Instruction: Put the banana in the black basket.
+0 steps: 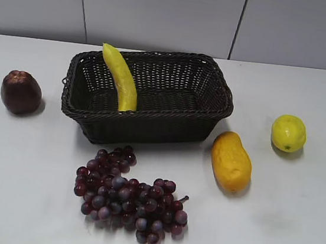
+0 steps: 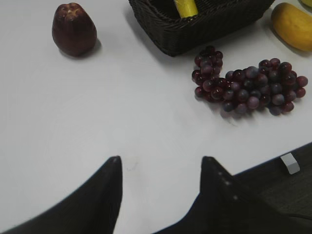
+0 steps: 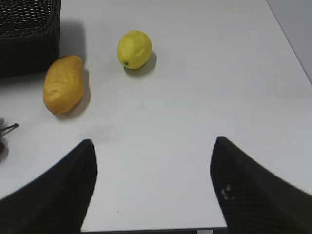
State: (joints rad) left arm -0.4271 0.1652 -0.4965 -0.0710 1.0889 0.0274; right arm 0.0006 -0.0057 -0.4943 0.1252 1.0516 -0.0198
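- Banana (image 1: pixel 121 78): lies inside black basket (image 1: pixel 150 129), in its left part; pointed tip leans on back rim and pokes above it, lower end down near front wall. In left wrist view only the lower yellow end (image 2: pixel 185 7) shows above the basket's front wall (image 2: pixel 204 29).
- Basket sits at table (image 1: pixel 292 233) centre-rear.
- Left gripper (image 2: pixel 161 168): jaws apart, nothing betw. them, over bare table, well clear of basket.
- Right gripper (image 3: pixel 153 156): jaws spread wide, holding nothing, over bare table.
- Dark red apple (image 1: pixel 21 92): left of basket, apart from it.
- Grape bunch (image 1: pixel 130 195): in front of basket, near front wall.
- Mango (image 1: pixel 230 162): just right of basket's front corner.
- Lemon (image 1: pixel 288 132): further right, apart from mango.
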